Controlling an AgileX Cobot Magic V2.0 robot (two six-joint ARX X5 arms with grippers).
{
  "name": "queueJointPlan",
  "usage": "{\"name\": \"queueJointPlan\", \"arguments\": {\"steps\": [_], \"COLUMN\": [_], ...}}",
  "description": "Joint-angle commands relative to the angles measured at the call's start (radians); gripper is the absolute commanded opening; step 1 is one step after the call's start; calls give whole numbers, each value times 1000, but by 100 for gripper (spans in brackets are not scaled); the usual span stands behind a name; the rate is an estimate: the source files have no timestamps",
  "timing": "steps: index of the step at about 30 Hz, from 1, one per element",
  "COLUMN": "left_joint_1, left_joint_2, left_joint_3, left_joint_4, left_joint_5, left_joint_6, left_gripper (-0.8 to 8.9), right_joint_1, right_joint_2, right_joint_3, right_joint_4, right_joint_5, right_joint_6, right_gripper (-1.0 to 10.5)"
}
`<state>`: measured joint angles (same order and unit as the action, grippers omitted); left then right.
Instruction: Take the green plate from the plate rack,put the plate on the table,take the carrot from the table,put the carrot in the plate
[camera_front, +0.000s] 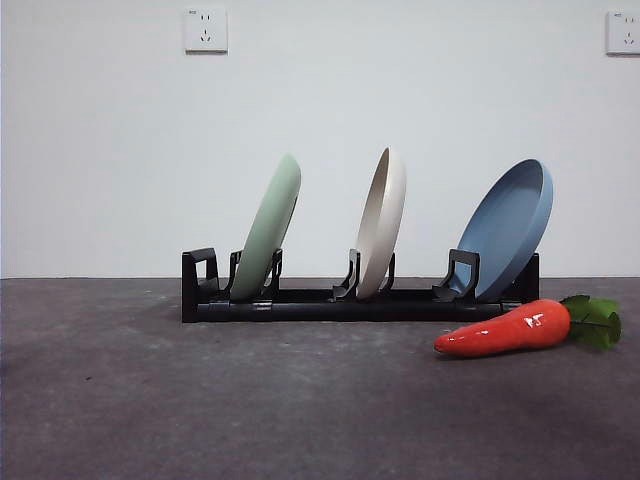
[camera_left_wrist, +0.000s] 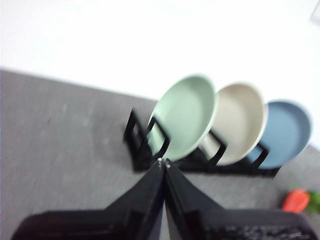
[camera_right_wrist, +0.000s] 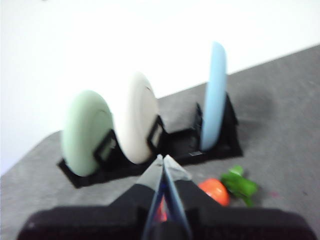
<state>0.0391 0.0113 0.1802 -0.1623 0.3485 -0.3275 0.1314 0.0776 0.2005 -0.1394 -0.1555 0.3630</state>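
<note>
Dark grey surface (camera_front: 150, 420) carries the black plate rack (camera_front: 330, 303); green plate (camera_front: 268, 228) leans in its left-hand slot, beside a cream plate (camera_front: 383, 222) and a blue plate (camera_front: 512, 228). Carrot (camera_front: 505, 330) lies in front of the rack's blue-plate end, leaves pointing away from the rack. Left gripper (camera_left_wrist: 164, 162) and right gripper (camera_right_wrist: 163, 159) both hang short of the rack, jaws pressed together on nothing, the green plate beyond the left tips, the carrot just beside the right jaws.

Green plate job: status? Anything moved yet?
Nothing done yet. The matte pale mint-green plate stands in the long black plastic rack, beside the cream and blue plates. The glossy orange toy carrot lies on the dark grey table. Nothing in hand: left claw and right claw are shut, empty. All four steps remain.
</note>
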Motion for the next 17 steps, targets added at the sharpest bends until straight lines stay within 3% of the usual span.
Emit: {"name": "queueJointPlan", "arguments": {"steps": [1, 9, 17], "left_joint_1": [2, 2, 2], "left_joint_2": [27, 193, 384], "left_joint_3": [79, 321, 562], "left_joint_4": [-48, -184, -443], "left_joint_5": [13, 193, 318], "left_joint_6": [-21, 3, 139], "left_gripper": [-6, -6, -6], "right_joint_1": [2, 2, 3], "right_joint_2": [66, 331, 573], "right_joint_3": [84, 396, 698], "right_joint_4": [-48, -347, -771], "right_joint_5": [-23, -179, -188], "right_joint_6": [10, -116, -281], "right_gripper": [-12, -12, -12]}}
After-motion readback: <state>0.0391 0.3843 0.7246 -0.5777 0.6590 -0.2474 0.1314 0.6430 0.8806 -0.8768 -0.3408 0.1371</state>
